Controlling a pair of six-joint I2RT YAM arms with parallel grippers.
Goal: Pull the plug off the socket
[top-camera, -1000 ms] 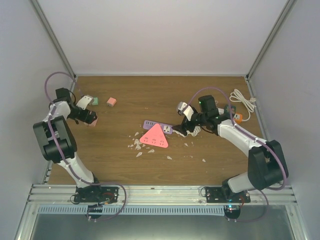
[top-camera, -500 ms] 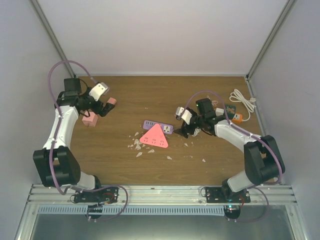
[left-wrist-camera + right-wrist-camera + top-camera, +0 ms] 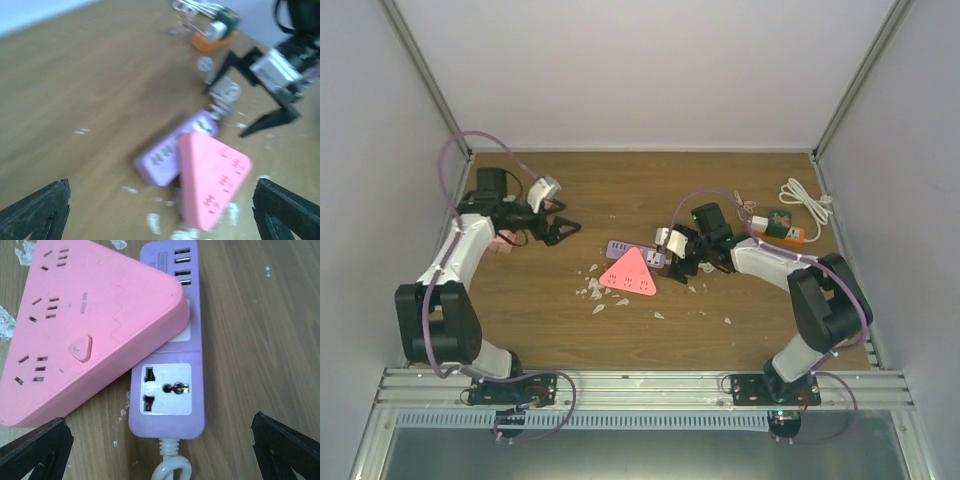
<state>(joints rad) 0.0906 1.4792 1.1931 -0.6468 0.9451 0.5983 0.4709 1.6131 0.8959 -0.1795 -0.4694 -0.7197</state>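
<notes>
The orange socket (image 3: 790, 235) lies at the far right of the table, with a green-and-white plug (image 3: 776, 222) in it and a white cord (image 3: 806, 200) behind it. It also shows, blurred, far off in the left wrist view (image 3: 212, 41), with the plug (image 3: 220, 27) on top. My right gripper (image 3: 682, 267) is open, well left of the socket, low over the cord end of the purple power strip (image 3: 167, 385). My left gripper (image 3: 564, 232) is open and empty at mid-left, facing the strip.
A pink triangular socket block (image 3: 630, 271) lies partly on the purple strip (image 3: 620, 247); it also shows in the right wrist view (image 3: 85, 330). White crumbs (image 3: 594, 291) are scattered near it. A small pink block (image 3: 501, 243) sits by the left arm.
My left arm swung right, away from the small blocks toward the table's middle. My right gripper moved down over the purple strip.
</notes>
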